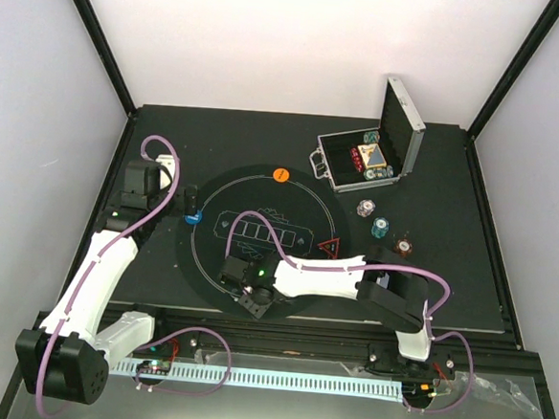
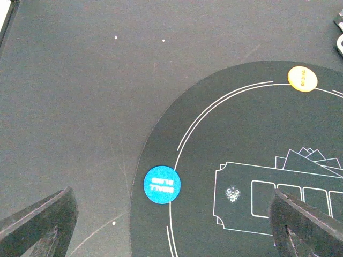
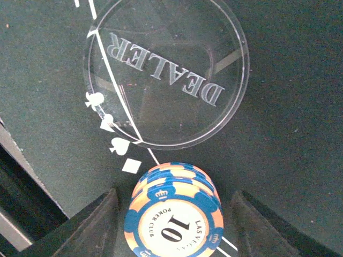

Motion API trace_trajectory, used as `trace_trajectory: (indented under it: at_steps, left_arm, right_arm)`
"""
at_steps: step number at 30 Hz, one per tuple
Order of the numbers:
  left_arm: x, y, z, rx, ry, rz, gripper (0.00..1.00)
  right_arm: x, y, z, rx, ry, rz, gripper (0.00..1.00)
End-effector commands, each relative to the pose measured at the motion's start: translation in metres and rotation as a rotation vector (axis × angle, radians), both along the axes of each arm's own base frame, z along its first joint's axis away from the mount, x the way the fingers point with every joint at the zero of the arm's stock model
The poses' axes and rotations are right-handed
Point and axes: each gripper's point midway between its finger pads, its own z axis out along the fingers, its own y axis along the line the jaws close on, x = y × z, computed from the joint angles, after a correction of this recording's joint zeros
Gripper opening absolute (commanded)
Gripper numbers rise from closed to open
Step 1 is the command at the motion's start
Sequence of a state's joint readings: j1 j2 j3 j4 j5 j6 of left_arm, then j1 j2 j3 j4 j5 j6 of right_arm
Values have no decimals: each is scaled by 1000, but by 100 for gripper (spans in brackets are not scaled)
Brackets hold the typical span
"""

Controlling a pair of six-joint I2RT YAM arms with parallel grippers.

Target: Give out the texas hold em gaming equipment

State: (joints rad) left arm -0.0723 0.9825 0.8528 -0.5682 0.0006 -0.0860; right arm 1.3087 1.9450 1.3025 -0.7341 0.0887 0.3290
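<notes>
My right gripper [image 1: 255, 299] reaches over the near edge of the black mat [image 1: 223, 191]. In the right wrist view it [image 3: 174, 235] is open, its fingers [image 3: 99, 222] standing either side of a blue-and-orange "10" chip stack [image 3: 174, 211] with a small gap on each side. A clear "DEALER" button [image 3: 166, 75] lies just beyond the stack. My left gripper [image 1: 190, 203] is open and empty [image 2: 171, 235] above the blue "SMALL BLIND" disc [image 2: 162, 183], which also shows in the top view [image 1: 194, 218]. An orange disc [image 1: 281, 175] lies at the mat's far rim. A red triangle marker [image 1: 331, 249] lies on the mat's right.
The open silver case [image 1: 400, 132] stands at the back right with chips and cards inside. Three small chip stacks [image 1: 381, 227] stand on the table between the case and the mat. The right arm lies across the mat's near right part.
</notes>
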Motion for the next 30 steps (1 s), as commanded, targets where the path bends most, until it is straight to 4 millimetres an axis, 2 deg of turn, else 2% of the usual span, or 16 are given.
trace_trajectory:
  at_steps: [1, 3, 5, 8, 11, 13, 15, 17, 20, 25, 30]
  left_arm:
    - [3, 0, 4, -9, -12, 0, 99]
    - [3, 0, 5, -8, -13, 0, 99]
    - [2, 1, 5, -7, -13, 2, 99]
    - [2, 1, 7, -7, -19, 2, 99]
    - [2, -1, 8, -13, -23, -5, 99]
    - [2, -1, 7, -14, -19, -8, 99]
    - [2, -2, 7, -16, -17, -12, 99]
    - [2, -2, 7, -16, -13, -13, 99]
    - [1, -1, 8, -13, -18, -10, 99]
    - [2, -2, 6, -16, -16, -12, 99]
    - [2, -3, 5, -15, -14, -15, 99]
  right_arm:
    - [-1, 6, 9, 30, -4, -13, 67]
    - [0, 6, 15, 44, -12, -12, 75]
    - [0, 5, 24, 58, -20, -13, 76]
    - [3, 4, 52, 116, -39, -20, 81]
    - [24, -10, 80, 160, -67, -85, 84]
    - [52, -30, 95, 166, -98, -170, 85]
    - [88, -60, 102, 156, -137, -280, 85]
    - [129, -100, 101, 130, -158, -421, 85]
    - [179, -159, 91, 79, -186, -612, 85]
    - [233, -230, 77, 38, -205, -810, 85]
    - [269, -260, 72, 42, -211, -890, 86]
